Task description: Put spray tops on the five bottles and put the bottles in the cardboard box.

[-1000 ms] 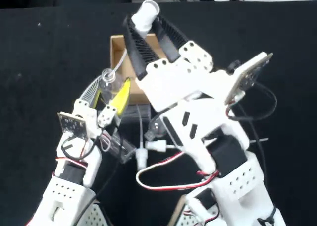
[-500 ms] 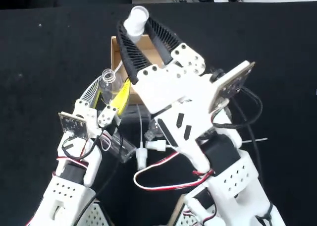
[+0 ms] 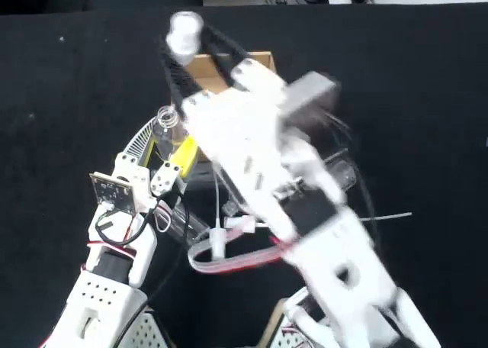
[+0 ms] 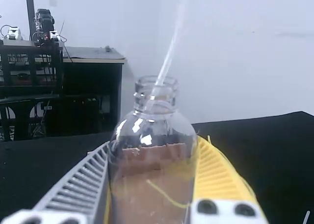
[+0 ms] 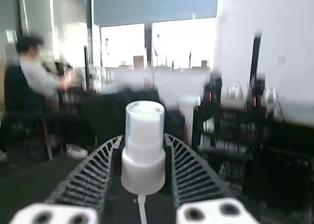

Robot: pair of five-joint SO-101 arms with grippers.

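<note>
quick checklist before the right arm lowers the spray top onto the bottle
1. bottle upright, clamped in left tool: ok
2. spray top clamped in right tool: ok
3. dip tube leading into the bottle neck: ok
4. spray top seated on the neck: not ok, it sits well above
5. room inside cardboard box: cannot tell
</note>
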